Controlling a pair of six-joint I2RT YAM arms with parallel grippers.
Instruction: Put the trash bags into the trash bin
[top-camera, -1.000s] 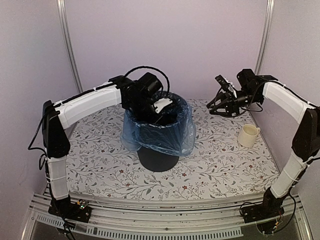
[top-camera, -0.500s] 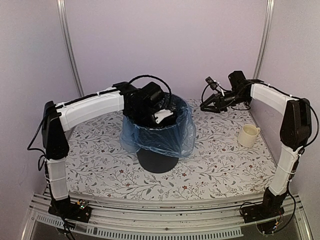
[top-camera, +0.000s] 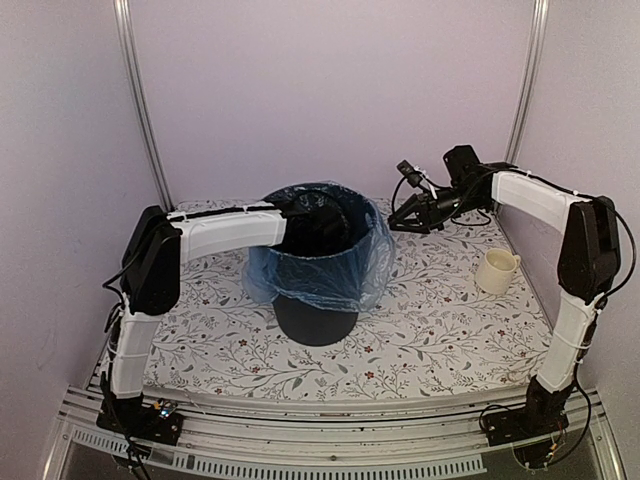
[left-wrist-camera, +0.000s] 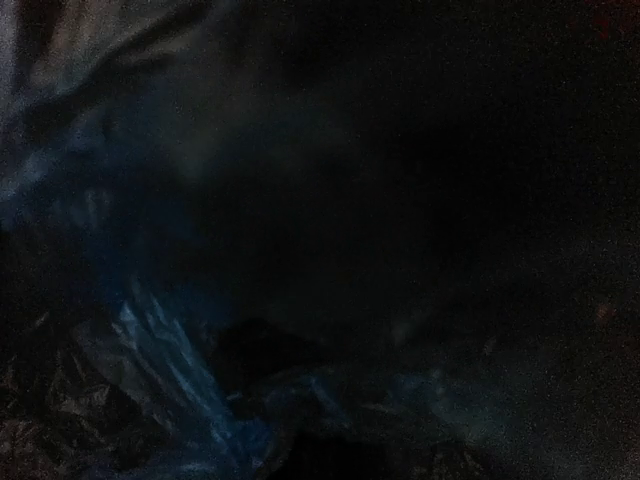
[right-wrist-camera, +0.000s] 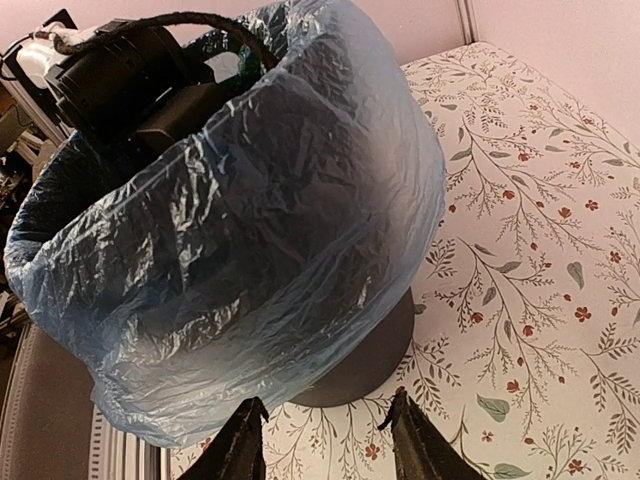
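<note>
The dark trash bin (top-camera: 316, 322) stands mid-table. The light-blue trash bag (top-camera: 322, 272) lines it, with its edge folded out over the rim and hanging down the outside. My left arm reaches over the rim and the left gripper is down inside the bin, hidden in the top view. The left wrist view is nearly black and shows only crinkled blue bag folds (left-wrist-camera: 150, 350), no fingers. My right gripper (top-camera: 397, 222) is open and empty, hovering just right of the bin's rim. In the right wrist view it (right-wrist-camera: 326, 438) faces the bag (right-wrist-camera: 250, 250) and bin base (right-wrist-camera: 375, 350).
A small cream mug (top-camera: 496, 270) stands at the right of the floral table cover (top-camera: 450, 330). The left arm's wrist and cable (right-wrist-camera: 125, 75) fill the bin's mouth. Walls and metal posts close in the back and sides.
My left arm has pushed further down into the bin, its wrist dropping below the rim. My right gripper has moved left, closer to the bin's rim.
</note>
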